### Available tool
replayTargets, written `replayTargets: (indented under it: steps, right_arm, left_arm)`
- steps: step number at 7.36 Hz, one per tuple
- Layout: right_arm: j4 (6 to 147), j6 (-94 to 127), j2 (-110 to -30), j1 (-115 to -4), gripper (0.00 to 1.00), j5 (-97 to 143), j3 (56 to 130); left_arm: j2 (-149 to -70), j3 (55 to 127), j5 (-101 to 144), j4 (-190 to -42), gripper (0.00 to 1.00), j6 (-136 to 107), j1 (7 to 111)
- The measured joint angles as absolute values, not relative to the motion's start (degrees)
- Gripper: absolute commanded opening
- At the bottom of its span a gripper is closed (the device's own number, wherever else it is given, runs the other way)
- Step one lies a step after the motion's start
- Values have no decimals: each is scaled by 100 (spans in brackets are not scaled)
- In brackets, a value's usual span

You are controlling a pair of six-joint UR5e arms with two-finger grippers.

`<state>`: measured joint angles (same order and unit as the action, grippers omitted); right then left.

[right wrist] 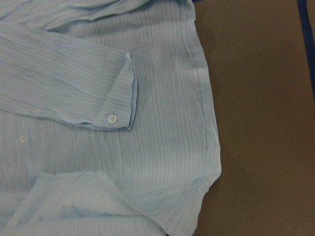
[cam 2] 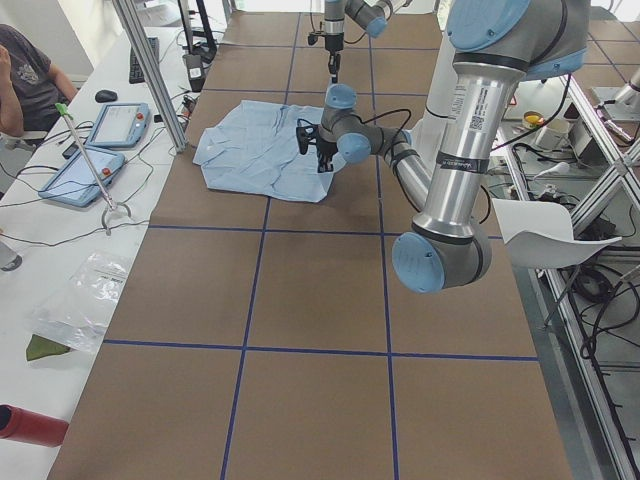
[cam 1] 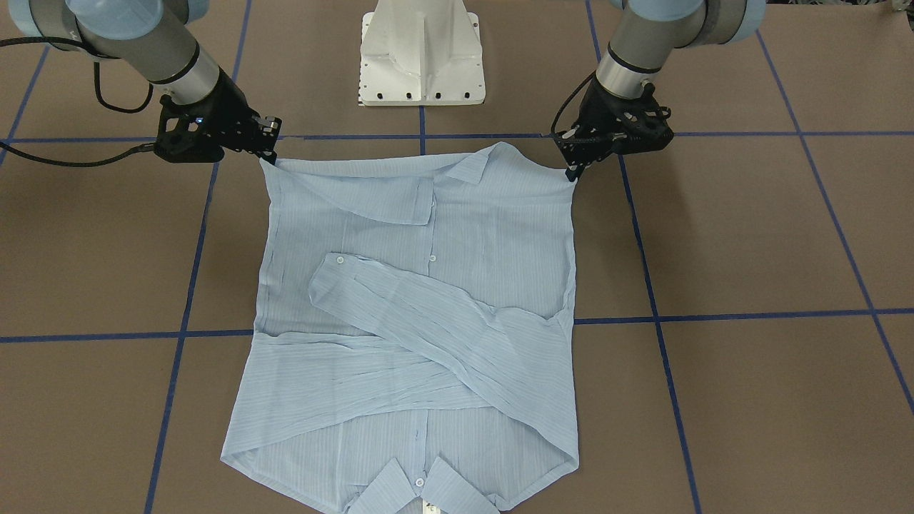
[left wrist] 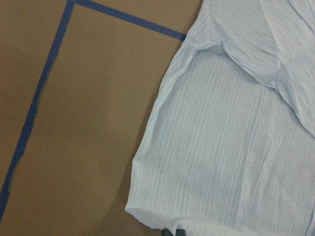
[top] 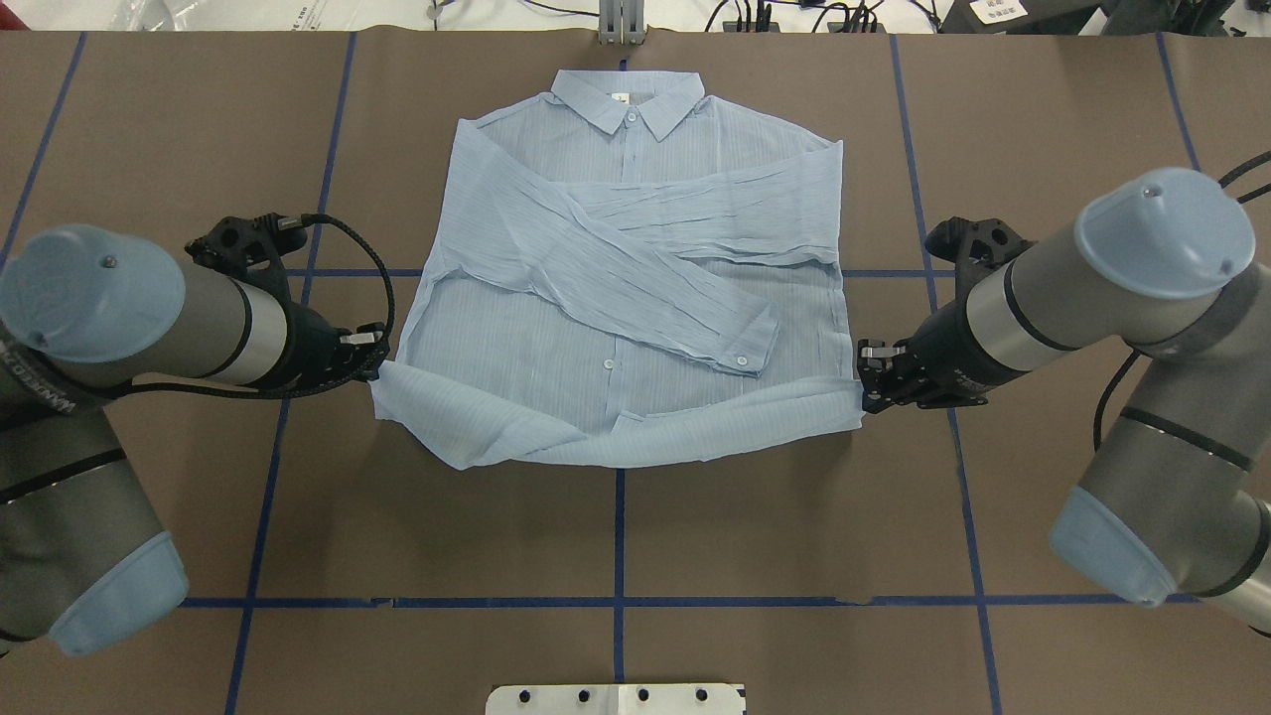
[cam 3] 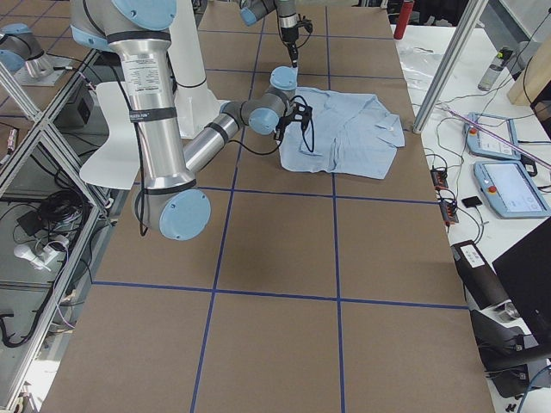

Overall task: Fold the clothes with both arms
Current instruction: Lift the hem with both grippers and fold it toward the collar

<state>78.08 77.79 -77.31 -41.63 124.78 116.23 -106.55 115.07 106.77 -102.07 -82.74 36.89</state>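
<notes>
The pale blue striped shirt [cam 1: 428,300] [top: 635,298] lies flat on the brown table, collar [top: 628,102] at the far side, both sleeves crossed over its front. Its near hem is raised and curls over slightly. My left gripper [top: 375,365] [cam 1: 571,171] is shut on the hem's left corner. My right gripper [top: 862,387] [cam 1: 265,155] is shut on the right corner. The left wrist view shows the shirt's corner [left wrist: 147,214] right at the fingertips. In the right wrist view I see the cuff button [right wrist: 112,118] and the lifted hem corner [right wrist: 209,179]; the fingers are out of frame.
The white pedestal base [cam 1: 421,57] stands behind the hem, between the arms. Blue tape lines [top: 619,536] grid the table. A side bench with tablets [cam 2: 120,125] and a seated person [cam 2: 20,70] runs along the far edge.
</notes>
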Motion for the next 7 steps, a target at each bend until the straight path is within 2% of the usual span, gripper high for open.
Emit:
replayTargets:
  steps: [3, 5, 7]
  right_arm:
    - [7803, 7584, -6835, -4901, 0, 12607, 10485]
    - [7797, 7184, -6344, -5325, 0, 12736, 9656]
    - [7790, 6953, -5714, -5659, 0, 12861, 8743]
  left_arm:
    - [-11834, 10092, 10823, -10302, 0, -7948, 4358]
    - [-12131, 9548, 10942, -10487, 0, -7466, 4851]
    - [-12718, 8419, 11040, -11262, 0, -7327, 5091]
